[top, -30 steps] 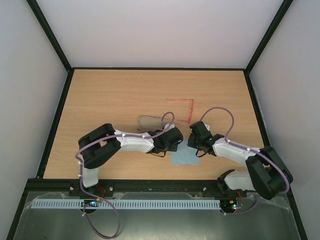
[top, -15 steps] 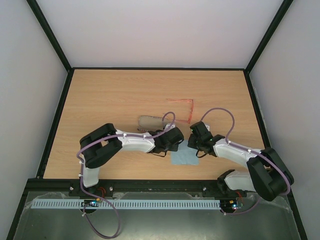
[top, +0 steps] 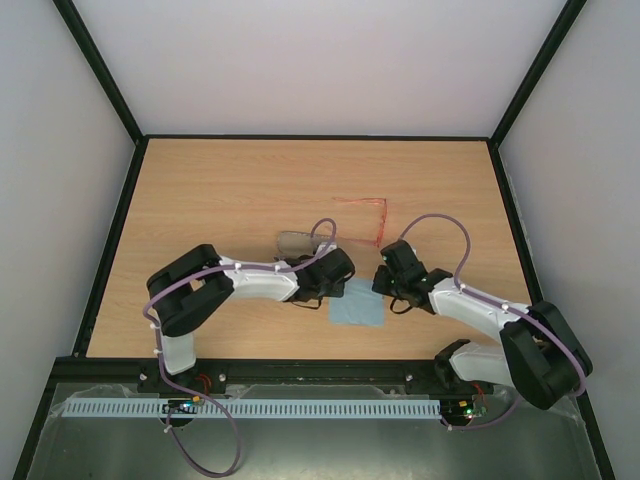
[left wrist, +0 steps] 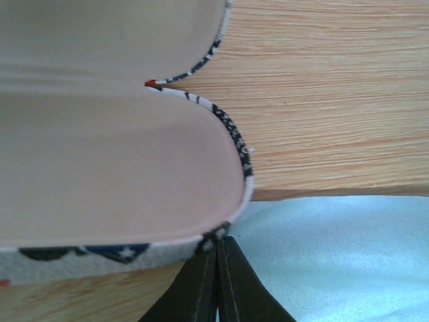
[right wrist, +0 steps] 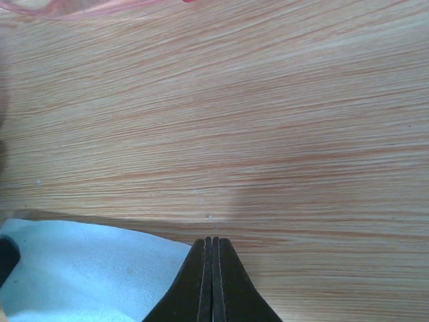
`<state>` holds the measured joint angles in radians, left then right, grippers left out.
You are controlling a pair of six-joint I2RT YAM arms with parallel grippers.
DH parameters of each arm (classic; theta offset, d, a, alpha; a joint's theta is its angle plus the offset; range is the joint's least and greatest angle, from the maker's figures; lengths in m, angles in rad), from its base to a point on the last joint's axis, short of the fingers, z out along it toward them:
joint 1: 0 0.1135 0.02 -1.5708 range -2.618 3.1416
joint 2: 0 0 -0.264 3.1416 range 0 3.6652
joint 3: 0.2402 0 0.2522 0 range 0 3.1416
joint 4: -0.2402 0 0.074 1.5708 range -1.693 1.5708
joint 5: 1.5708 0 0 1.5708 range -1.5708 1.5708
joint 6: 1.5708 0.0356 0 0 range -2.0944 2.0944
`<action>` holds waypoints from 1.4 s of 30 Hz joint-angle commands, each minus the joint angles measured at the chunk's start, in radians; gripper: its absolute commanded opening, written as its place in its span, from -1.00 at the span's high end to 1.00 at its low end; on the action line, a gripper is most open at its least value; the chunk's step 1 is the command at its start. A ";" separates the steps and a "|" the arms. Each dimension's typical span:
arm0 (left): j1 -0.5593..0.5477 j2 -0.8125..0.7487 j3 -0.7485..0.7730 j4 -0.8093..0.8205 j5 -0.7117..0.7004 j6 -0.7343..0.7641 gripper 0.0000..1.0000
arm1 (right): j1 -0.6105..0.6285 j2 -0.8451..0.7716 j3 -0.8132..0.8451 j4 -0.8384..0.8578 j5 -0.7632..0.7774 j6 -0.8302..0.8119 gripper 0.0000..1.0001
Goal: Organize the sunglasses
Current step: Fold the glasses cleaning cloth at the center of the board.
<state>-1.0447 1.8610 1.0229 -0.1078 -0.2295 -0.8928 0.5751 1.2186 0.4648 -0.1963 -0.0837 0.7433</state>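
Note:
The sunglasses [top: 372, 214], a thin red wire pair, lie on the table beyond both grippers; a blurred red strip of them shows at the top of the right wrist view [right wrist: 80, 8]. The flag-patterned case [top: 298, 240] lies open, its pale lining facing up [left wrist: 100, 168]. The light blue cloth [top: 357, 305] lies between the arms. My left gripper [top: 337, 287] is shut at the cloth's edge [left wrist: 348, 255], its tips [left wrist: 218, 243] against the case rim. My right gripper [top: 381, 284] is shut and empty [right wrist: 212, 243] beside the cloth's corner [right wrist: 80, 268].
The wooden table [top: 220, 190] has a black raised border and white walls on three sides. The arm bases and a metal rail [top: 250, 408] sit along the near edge.
My left wrist has moved left and back toward the case, and the cloth has shifted the same way with it. The right gripper has barely moved. The sunglasses have not moved.

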 commanded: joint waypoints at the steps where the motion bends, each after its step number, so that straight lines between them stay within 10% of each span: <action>1: 0.021 -0.043 -0.018 -0.030 -0.025 0.025 0.95 | 0.006 0.008 0.044 -0.010 0.008 -0.012 0.97; 42: -0.025 -0.219 -0.195 0.120 0.052 0.075 0.95 | 0.074 -0.194 -0.024 -0.058 -0.057 0.018 0.97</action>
<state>-1.0531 1.6745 0.8440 0.0059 -0.1825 -0.8265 0.6384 1.0721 0.4644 -0.2089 -0.1474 0.7341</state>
